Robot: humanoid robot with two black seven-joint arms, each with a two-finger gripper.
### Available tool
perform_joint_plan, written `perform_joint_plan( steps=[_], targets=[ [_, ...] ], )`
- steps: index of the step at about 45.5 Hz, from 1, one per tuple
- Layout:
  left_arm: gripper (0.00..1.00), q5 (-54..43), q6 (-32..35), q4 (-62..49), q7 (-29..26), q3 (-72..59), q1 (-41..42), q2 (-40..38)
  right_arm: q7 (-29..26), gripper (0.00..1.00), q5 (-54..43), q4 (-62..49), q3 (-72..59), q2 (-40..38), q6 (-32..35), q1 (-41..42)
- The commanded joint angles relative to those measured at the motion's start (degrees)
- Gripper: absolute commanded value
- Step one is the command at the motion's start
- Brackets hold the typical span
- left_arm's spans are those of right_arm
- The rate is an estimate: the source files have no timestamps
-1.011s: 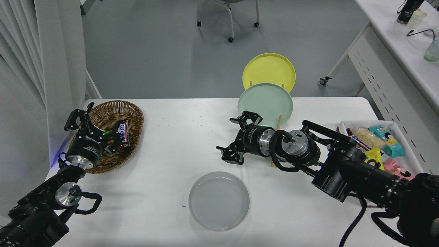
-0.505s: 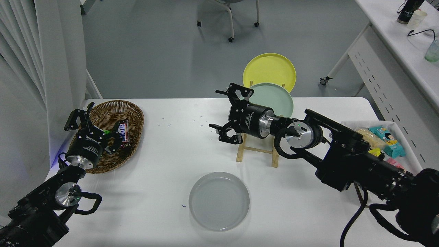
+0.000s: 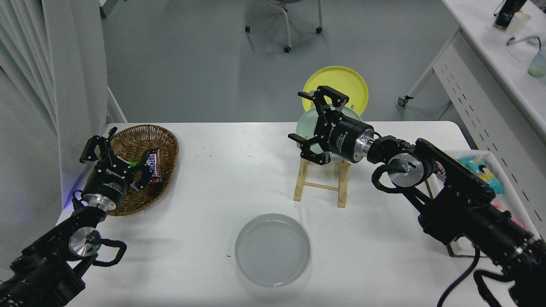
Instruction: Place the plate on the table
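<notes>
Jaws spread on both our grippers, and neither one holds anything. Starting at the left, our left gripper (image 3: 114, 156) sits parked over the wicker basket (image 3: 166, 140), where a chocolate bar (image 3: 153, 163) lies; nothing there has moved across the last second.

Moving toward the middle, the plate (image 3: 272, 249) lies flat on the table (image 3: 222, 187), near the front edge, in the same spot as a second ago. We judge it already placed, so the task's own step looks done.

Further right, the change is in our right gripper (image 3: 316, 123). A second ago it was lower, just in front of the wooden rack; now it has climbed and turned. It hangs in front of the mint green plate (image 3: 303, 123) standing in the rack, with the yellow plate (image 3: 341, 81) upright behind that. We cannot tell whether a finger touches the green plate.

Since the arm has left the grey plate untouched, we read this as retreat after release, or a first reach for the next plate. At the far right, a tray of snacks (image 3: 482, 170) is partly hidden by the arm.
</notes>
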Motion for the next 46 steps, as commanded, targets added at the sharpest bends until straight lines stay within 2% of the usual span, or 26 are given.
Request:
perform_joint_plan(
  steps=[1, 10, 17, 24, 31, 46],
  targets=[
    [0.98, -0.04, 0.00, -0.07, -0.01, 0.00, -0.02, 0.00, 0.19, 1.00, -2.62, 2.87, 9.68, -2.98, -0.57, -6.67],
    [0.98, -0.04, 0.09, 0.02, -0.01, 0.00, -0.02, 0.00, 0.19, 1.00, -1.22, 1.64, 19.17, -2.19, 2.94, -12.47],
    [0.98, -0.04, 0.00, -0.07, -0.01, 0.00, 0.06, 0.00, 0.37, 1.00, 7.30, -2.22, 21.64, -2.10, 3.82, -13.88],
    [0.98, -0.04, 0.00, 0.02, -0.01, 0.00, -0.02, 0.00, 0.37, 1.00, 13.72, -9.60, 21.99, -1.75, 8.91, -13.97],
    [0.98, -0.04, 0.09, 0.02, -0.01, 0.00, -0.02, 0.00, 0.46, 1.00, 13.03, -14.70, 23.75, 0.80, 9.97, -14.58],
    [0.98, -0.04, 0.09, 0.02, -0.01, 0.00, -0.02, 0.00, 0.46, 1.00, 12.94, -14.71, 29.11, 1.42, 10.77, -15.55]
  ],
)
